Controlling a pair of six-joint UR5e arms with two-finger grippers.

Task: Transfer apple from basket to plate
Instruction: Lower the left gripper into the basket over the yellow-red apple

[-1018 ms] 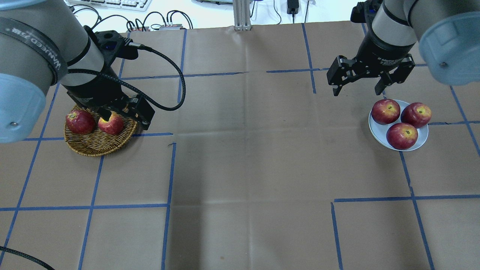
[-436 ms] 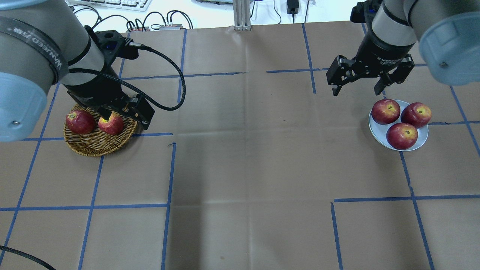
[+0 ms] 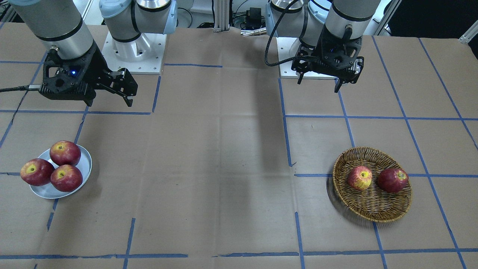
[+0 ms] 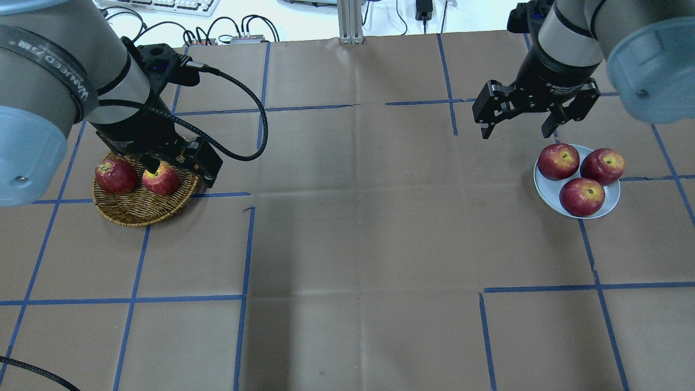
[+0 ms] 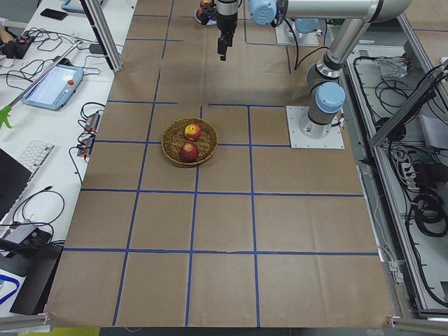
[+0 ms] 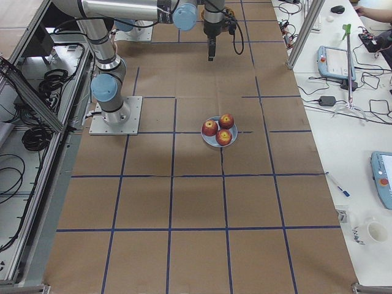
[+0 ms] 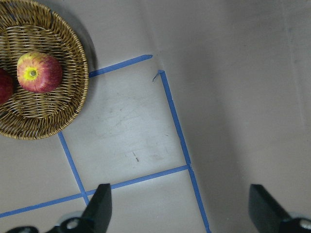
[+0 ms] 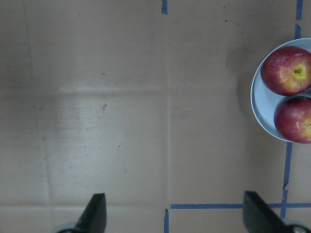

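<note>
Brown-papered table [image 4: 347,244] is carrying the basket [image 4: 136,213]; high beside it the left gripper [image 3: 318,85] is hovering open, poised for the apple [image 3: 360,178].

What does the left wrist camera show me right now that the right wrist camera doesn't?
Only the left wrist view: the basket holding the apple, a darker apple cut off at the edge, and the left gripper, open. Only the right wrist view: the plate with two red apples partly in frame, and the right gripper, open. Both: brown table cover with blue tape lines, and nothing held.
</note>
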